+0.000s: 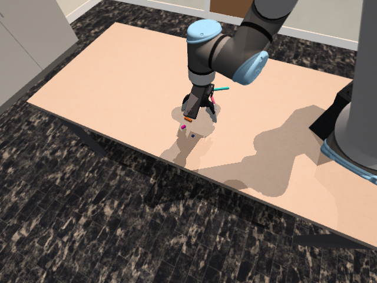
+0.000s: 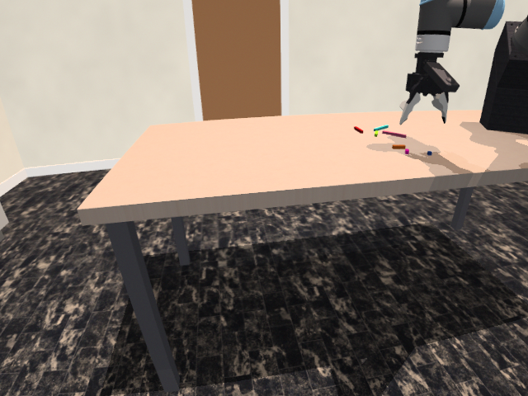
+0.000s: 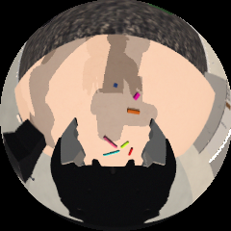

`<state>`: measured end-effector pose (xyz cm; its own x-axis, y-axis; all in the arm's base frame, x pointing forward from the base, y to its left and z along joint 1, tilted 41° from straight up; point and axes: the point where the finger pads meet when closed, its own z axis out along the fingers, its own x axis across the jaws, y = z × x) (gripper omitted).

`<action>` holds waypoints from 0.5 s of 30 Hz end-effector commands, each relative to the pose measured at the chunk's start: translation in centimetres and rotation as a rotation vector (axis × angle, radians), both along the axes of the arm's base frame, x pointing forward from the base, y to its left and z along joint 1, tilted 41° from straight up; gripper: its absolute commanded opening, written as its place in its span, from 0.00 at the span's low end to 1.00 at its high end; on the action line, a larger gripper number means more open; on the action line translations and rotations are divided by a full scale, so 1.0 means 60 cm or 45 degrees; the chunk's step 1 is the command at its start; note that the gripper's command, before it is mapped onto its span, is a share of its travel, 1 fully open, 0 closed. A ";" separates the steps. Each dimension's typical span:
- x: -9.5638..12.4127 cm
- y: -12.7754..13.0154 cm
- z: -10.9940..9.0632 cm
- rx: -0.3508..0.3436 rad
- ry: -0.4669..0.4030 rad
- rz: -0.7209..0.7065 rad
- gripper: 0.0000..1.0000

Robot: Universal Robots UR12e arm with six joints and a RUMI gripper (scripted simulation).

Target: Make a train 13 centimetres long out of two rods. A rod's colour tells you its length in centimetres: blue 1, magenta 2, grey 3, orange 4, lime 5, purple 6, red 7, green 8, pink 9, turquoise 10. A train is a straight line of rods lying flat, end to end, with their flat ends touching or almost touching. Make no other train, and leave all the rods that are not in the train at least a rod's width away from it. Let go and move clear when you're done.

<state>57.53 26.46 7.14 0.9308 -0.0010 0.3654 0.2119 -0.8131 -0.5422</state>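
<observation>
While spread wide on nothing, pale tapered fingers point(image 2: 423, 111) above slim pink rod point(image 2: 393, 134), stubby orange rod point(image 2: 398, 146)

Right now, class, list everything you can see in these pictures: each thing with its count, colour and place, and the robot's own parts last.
Table: one, peach top, grey legs, on a dark mottled floor.
Turquoise rod: one, far side of the cluster.
Pink rod: one, lying flat next to the turquoise rod.
Lime rod: one, just under the turquoise rod's end.
Red rod: one, apart from the others, at the cluster's door-side edge.
Orange rod: one, nearer the front edge.
Magenta rod: one, short, beside the orange rod.
Blue rod: one, tiny, alone.
Door: one, brown, back wall.
Arm: one, grey with light blue caps.
End effector: one, black, open, empty, above the rods.
</observation>
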 end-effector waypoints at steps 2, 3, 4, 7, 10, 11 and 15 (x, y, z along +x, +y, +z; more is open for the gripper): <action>0.001 -0.001 0.000 0.003 0.006 -0.009 1.00; 0.001 -0.001 0.000 0.005 0.009 -0.013 1.00; 0.001 -0.001 0.000 0.007 0.013 -0.019 1.00; 0.002 -0.002 0.000 0.013 0.025 -0.034 1.00; 0.003 -0.003 -0.001 0.021 0.040 -0.054 1.00; 0.003 -0.004 -0.002 0.026 0.050 -0.066 1.00; 0.005 -0.008 -0.004 0.051 0.100 -0.131 1.00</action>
